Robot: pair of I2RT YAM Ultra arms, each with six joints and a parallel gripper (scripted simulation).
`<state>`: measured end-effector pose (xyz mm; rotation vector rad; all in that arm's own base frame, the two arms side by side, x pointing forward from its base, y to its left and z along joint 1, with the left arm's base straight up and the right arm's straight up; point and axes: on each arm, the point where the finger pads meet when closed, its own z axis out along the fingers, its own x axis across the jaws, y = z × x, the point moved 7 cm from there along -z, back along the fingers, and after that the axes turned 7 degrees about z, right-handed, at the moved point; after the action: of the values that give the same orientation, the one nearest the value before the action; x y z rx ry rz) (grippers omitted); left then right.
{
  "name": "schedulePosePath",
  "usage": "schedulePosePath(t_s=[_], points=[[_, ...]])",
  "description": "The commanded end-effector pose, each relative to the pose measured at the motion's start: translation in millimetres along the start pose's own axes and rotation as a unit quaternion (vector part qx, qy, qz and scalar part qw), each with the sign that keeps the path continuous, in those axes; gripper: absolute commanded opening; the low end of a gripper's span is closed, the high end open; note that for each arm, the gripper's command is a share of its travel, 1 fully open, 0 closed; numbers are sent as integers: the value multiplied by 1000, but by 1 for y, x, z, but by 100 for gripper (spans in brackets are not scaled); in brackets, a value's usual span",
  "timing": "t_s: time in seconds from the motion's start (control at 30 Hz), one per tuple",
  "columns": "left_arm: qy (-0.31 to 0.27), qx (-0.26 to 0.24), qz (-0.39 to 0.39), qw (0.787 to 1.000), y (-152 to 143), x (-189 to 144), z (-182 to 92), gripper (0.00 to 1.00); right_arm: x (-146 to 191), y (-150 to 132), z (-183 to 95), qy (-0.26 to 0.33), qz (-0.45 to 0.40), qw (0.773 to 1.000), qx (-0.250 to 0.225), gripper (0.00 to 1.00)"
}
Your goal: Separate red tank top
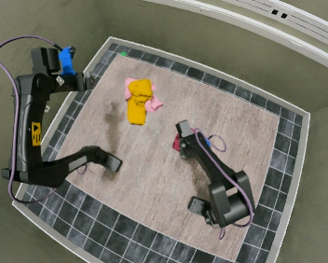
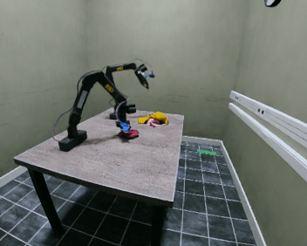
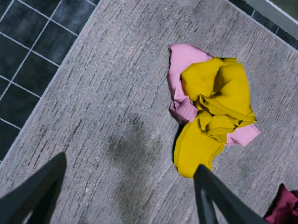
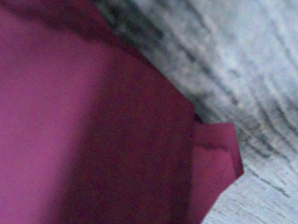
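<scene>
The red tank top lies bunched on the table near its middle, apart from the pile. My right gripper is down at it and looks shut on its cloth. The cloth fills most of the right wrist view and hides the fingertips; the arm hides them in the top view. My left gripper is open and empty, raised high above the table.
A yellow piece lies crumpled over a pink piece on the left arm's half of the table. Both lie inside the table's edges.
</scene>
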<state>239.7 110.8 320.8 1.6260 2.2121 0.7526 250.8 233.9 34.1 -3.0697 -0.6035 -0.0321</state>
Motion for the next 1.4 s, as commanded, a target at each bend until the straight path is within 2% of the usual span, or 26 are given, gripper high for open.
schedulePosePath(t_s=[0.0,0.03,0.07,0.33,0.8,1.37], points=[[0,-28,5,1000,9,0,-13,92,-26,7,17,-65,-9,997,-30,0],[0,-28,5,1000,9,0,-13,92,-23,4,9,-54,-11,998,-26,0],[0,-28,5,1000,9,0,-13,92,-12,0,-17,-16,-11,1000,-12,0],[0,-28,5,1000,9,0,-13,92,-3,2,-44,-4,-4,1000,-8,0],[0,-28,5,1000,9,0,-13,92,3,2,-59,11,1,1000,-3,0],[0,-28,5,1000,9,0,-13,92,4,-5,-61,20,-6,1000,1,0]])
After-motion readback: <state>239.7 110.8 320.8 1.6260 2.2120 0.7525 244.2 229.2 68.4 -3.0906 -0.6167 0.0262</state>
